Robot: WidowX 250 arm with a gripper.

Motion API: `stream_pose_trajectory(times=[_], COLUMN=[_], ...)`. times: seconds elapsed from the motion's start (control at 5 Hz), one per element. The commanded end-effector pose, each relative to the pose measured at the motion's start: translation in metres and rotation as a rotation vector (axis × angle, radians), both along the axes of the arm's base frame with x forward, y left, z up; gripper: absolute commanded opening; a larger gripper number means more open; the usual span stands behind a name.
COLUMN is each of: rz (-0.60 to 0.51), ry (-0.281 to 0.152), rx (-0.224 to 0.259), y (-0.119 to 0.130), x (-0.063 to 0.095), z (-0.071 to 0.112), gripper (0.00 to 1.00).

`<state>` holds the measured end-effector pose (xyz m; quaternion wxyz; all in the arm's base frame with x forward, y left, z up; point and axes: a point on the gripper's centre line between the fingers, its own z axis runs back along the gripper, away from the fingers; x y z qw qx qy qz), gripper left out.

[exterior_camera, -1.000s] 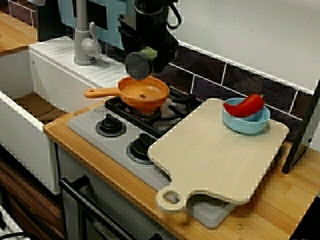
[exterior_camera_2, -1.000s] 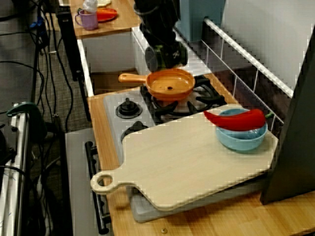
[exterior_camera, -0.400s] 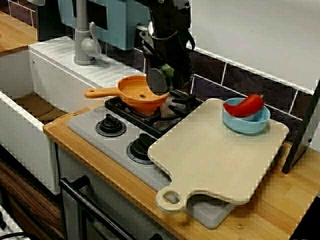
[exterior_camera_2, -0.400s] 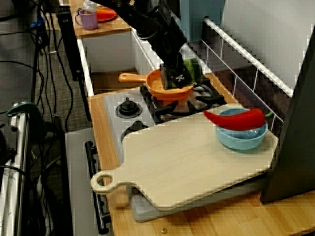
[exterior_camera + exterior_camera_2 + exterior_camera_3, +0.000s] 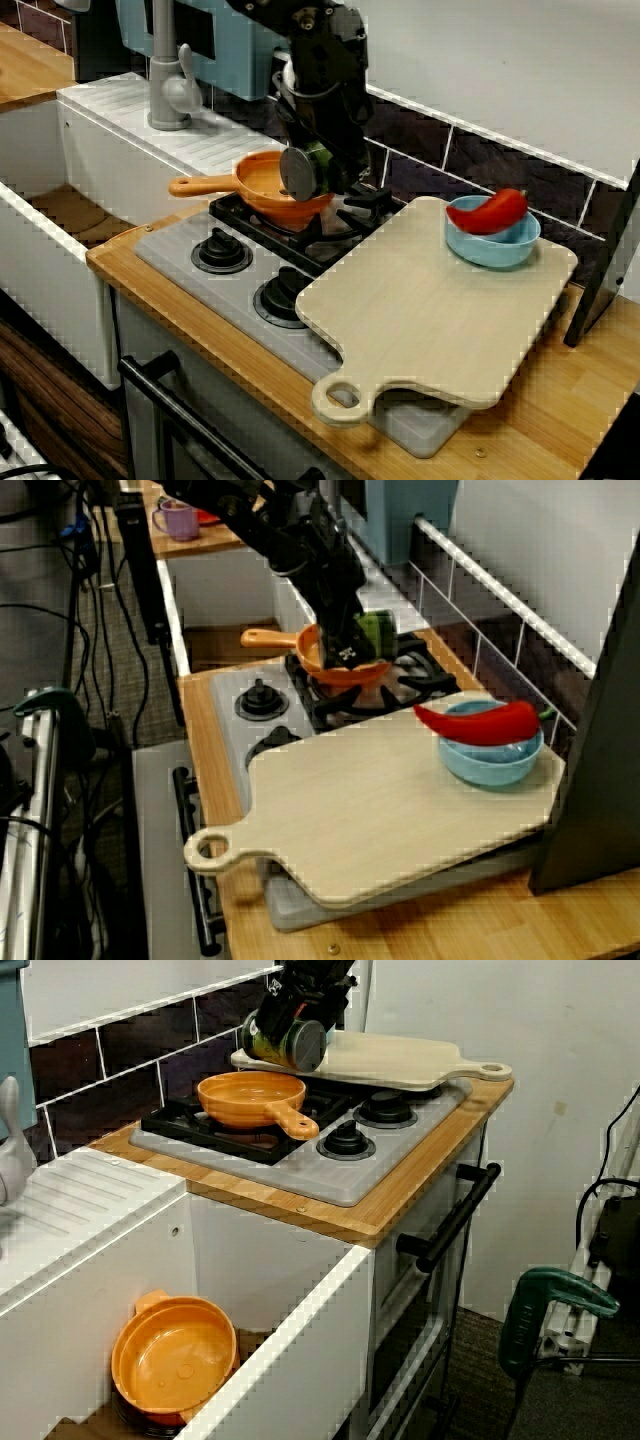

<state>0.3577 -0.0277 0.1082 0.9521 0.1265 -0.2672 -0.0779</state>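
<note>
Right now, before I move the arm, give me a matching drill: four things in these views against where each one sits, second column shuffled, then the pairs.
Things:
1. orange pan
2. red pepper
3. orange pot
4. green object

Places:
A. down in the sink
B. held in the gripper
C. on the stove grate
D. lying across the blue bowl on the cutting board

Pairs: 1-C, 2-D, 3-A, 4-B
</note>
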Motion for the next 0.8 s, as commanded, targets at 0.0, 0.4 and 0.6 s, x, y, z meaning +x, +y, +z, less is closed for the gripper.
stream_pose_trajectory(times=[0.0, 0.4, 0.6], rz=[-0.042, -0.075, -0.048], ry=[-0.154, -0.195, -0.200], rx=[-0.046, -0.109, -0.143], y=[0.026, 0.033, 0.037], x=[-0.022, -0.025, -0.022], z=[0.021, 0.013, 0.011], gripper=[1.00, 1.00, 1.00])
